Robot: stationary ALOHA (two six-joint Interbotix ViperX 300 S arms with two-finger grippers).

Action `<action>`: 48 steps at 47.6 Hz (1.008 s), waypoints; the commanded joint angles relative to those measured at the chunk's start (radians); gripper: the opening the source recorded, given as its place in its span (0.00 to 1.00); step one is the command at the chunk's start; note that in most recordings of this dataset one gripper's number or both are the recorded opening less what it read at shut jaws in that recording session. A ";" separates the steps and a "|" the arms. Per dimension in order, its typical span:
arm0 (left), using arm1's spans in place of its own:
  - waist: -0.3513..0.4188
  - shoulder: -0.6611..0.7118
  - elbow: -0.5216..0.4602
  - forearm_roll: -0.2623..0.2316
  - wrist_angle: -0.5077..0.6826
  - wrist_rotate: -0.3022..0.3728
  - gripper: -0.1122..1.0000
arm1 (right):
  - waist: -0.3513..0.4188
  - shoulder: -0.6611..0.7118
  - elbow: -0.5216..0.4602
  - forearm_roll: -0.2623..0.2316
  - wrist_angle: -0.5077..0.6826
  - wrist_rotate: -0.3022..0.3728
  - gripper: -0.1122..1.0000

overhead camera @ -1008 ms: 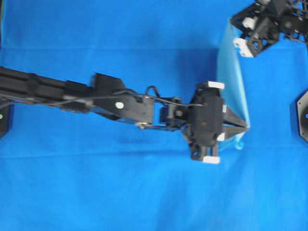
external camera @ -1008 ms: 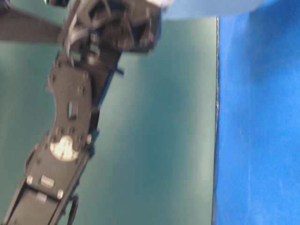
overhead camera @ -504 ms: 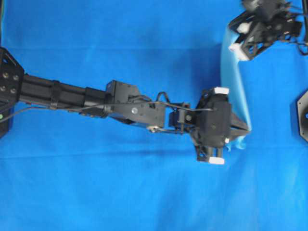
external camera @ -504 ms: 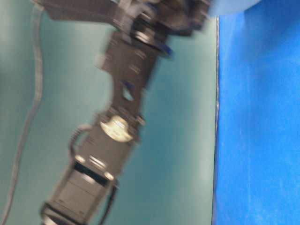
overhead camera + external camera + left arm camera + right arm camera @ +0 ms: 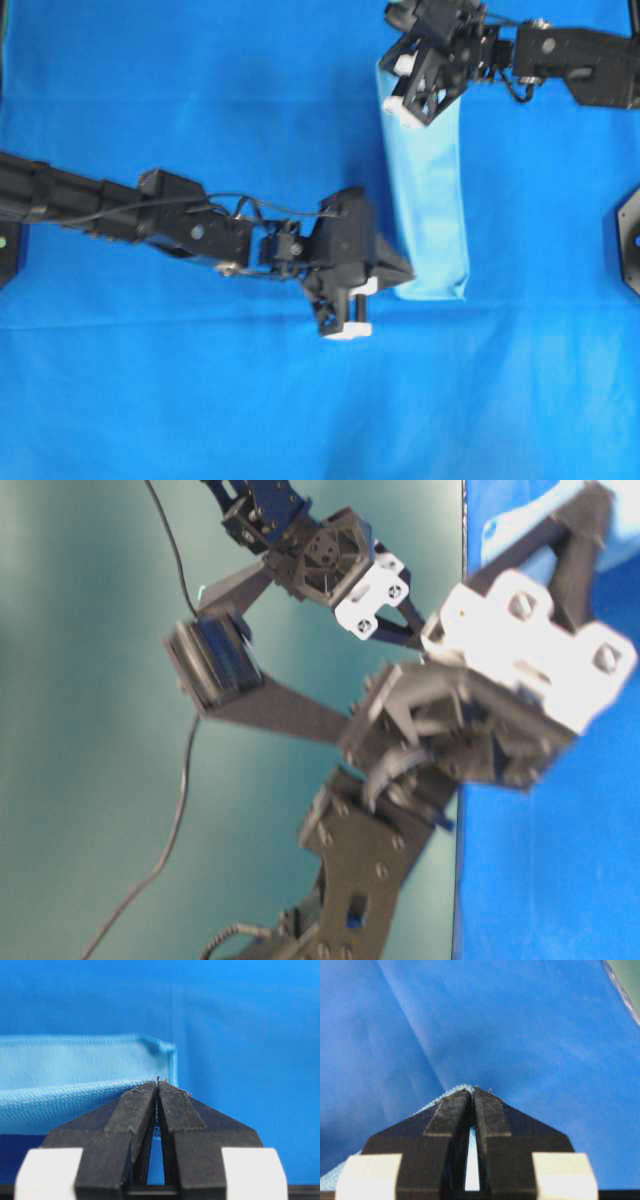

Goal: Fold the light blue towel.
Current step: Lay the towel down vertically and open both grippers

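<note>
The light blue towel (image 5: 428,200) lies as a narrow doubled strip on the royal-blue table cloth (image 5: 200,90), running from the upper right towards the middle. My left gripper (image 5: 405,272) is shut on the strip's near left corner; in the left wrist view the towel (image 5: 75,1080) spreads left from the pinched tips (image 5: 158,1082). My right gripper (image 5: 392,88) is shut on the far end of the strip; the right wrist view shows the towel's hem (image 5: 432,1102) at the closed tips (image 5: 473,1089).
The left arm (image 5: 120,210) reaches across the cloth from the left edge. The right arm (image 5: 570,60) comes in from the upper right. A black arm base (image 5: 628,240) sits at the right edge. A teal wall (image 5: 100,730) stands past the table's edge.
Both grippers have carried the towel leftward. The hanging sheet has come down and now lies as a narrow strip on the cloth. The right gripper moved left along the top.
</note>
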 commanded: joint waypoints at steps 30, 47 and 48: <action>-0.041 -0.074 0.025 0.003 0.107 0.015 0.75 | 0.009 0.003 -0.032 0.008 -0.008 0.009 0.59; -0.048 -0.276 0.110 0.003 0.307 0.015 0.76 | 0.034 -0.123 0.018 0.008 0.086 0.002 0.66; -0.048 -0.291 0.118 0.003 0.310 0.015 0.76 | 0.037 -0.138 0.026 0.008 0.089 0.002 0.66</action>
